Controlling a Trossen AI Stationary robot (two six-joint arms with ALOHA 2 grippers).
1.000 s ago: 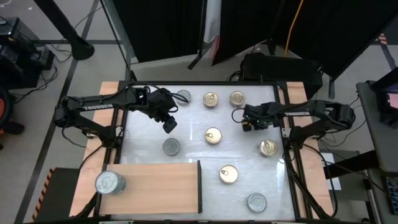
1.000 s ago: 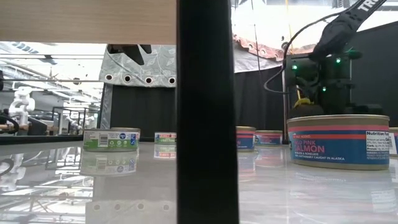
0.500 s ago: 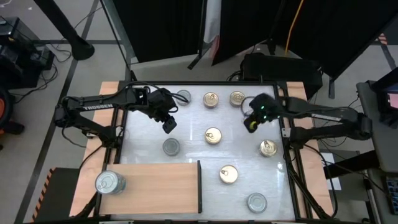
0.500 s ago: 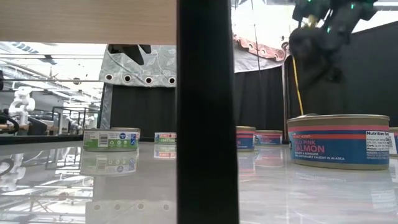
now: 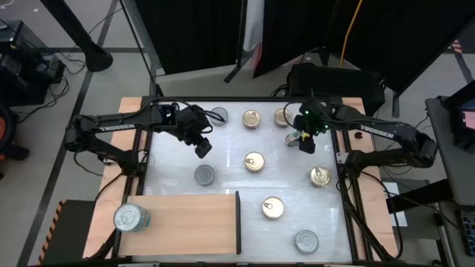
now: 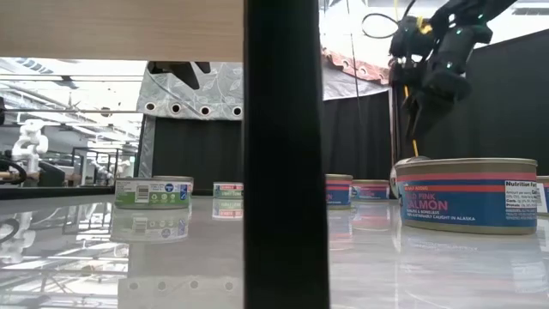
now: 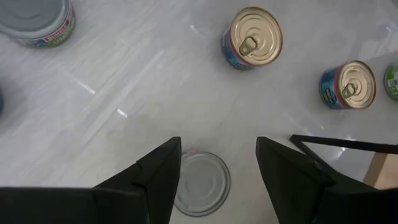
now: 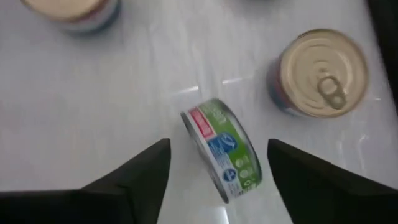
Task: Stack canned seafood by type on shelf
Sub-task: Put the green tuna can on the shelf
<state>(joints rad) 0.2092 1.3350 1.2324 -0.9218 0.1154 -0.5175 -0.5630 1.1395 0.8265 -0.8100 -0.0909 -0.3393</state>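
Five gold-lidded tins (image 5: 254,161), one shelf (image 5: 189,222)

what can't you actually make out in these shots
- Low view: the dark post hides the middle of the table behind it.
- Low view: a tin behind the salmon tin is cut off at the right edge; the far tins' labels are too small to read.
- Right wrist view: the green-label tin, on its edge between the right gripper's open fingers, is blurred.
- High view: the tin behind the left gripper is partly hidden by that arm.
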